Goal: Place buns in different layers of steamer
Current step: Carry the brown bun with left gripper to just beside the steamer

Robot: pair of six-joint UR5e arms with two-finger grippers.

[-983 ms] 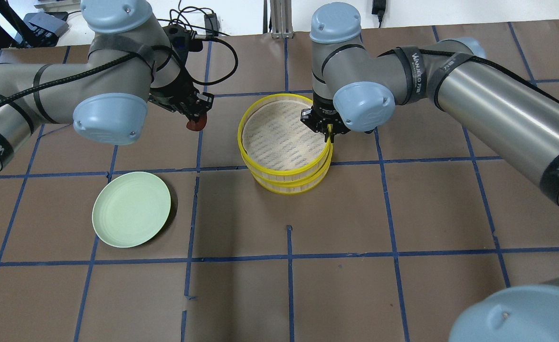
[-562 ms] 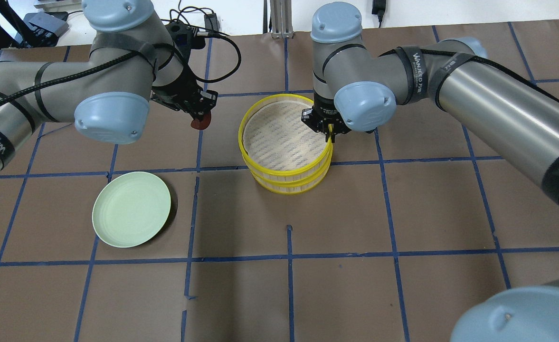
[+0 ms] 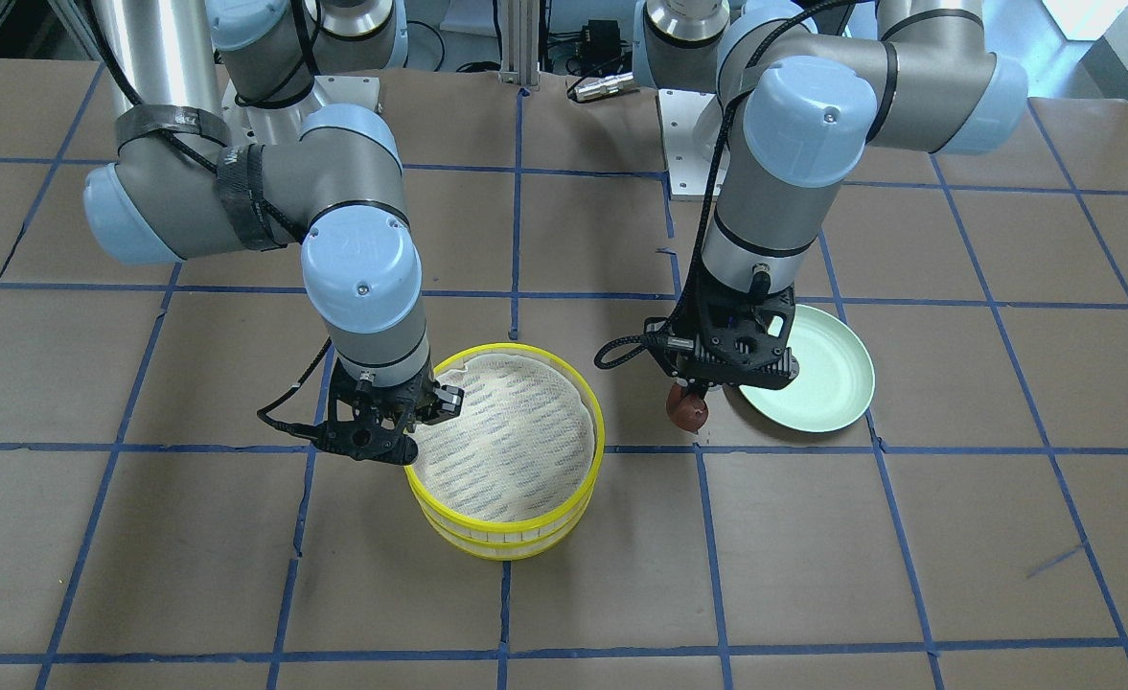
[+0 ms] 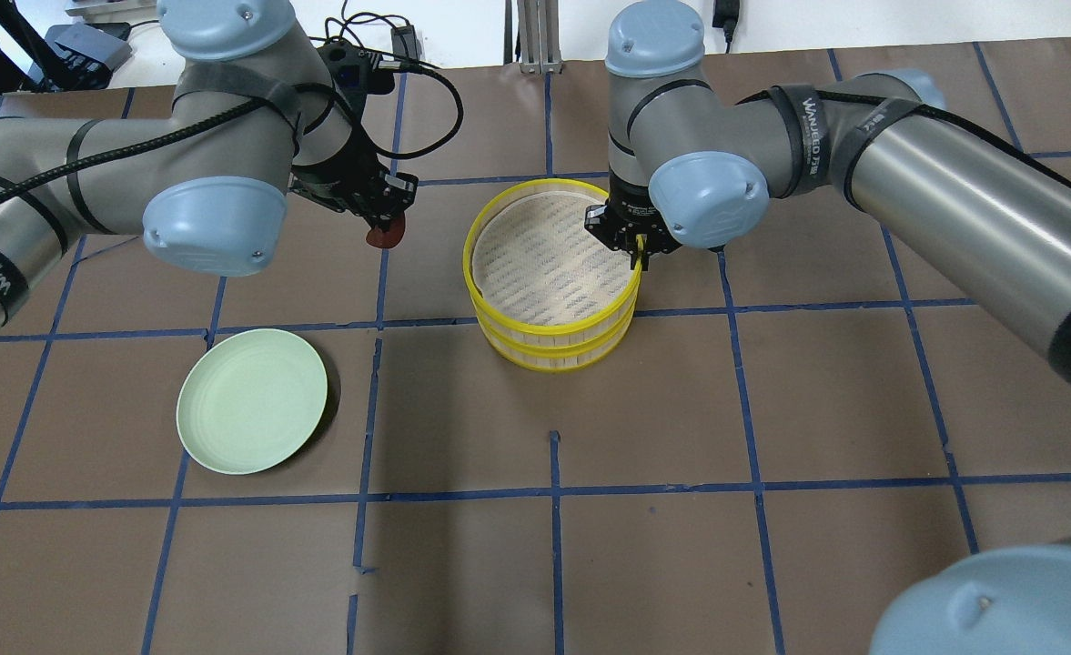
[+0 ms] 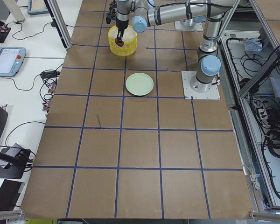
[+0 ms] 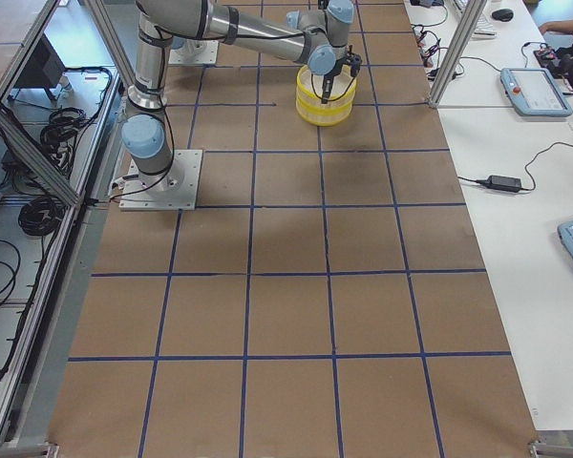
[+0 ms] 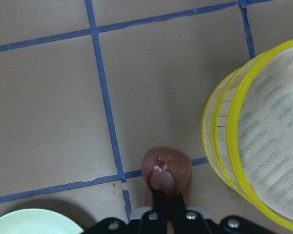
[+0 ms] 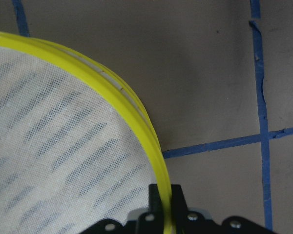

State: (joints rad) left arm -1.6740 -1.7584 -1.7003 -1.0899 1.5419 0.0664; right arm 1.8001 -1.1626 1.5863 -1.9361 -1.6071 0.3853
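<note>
Two yellow-rimmed steamer trays are stacked at the table's middle. My right gripper (image 4: pixel 638 256) is shut on the upper tray's rim (image 4: pixel 469 264), also in the right wrist view (image 8: pixel 136 119). The upper tray sits slightly offset over the lower tray (image 4: pixel 553 360); its whitish cloth lining holds nothing. My left gripper (image 4: pixel 388 229) is shut on the dark reddish-brown bun (image 4: pixel 386 237) and holds it above the table, left of the trays. The bun also shows in the left wrist view (image 7: pixel 166 168) and the front view (image 3: pixel 686 410). The white bun is hidden.
A pale green plate (image 4: pixel 251 400) lies on the table near the left arm, holding nothing. Brown paper with blue tape lines covers the table. Cables and a post stand at the far edge beyond the trays.
My right gripper has shifted the upper tray slightly to the right. My left gripper has carried the brown bun a little to the right, toward the trays.
</note>
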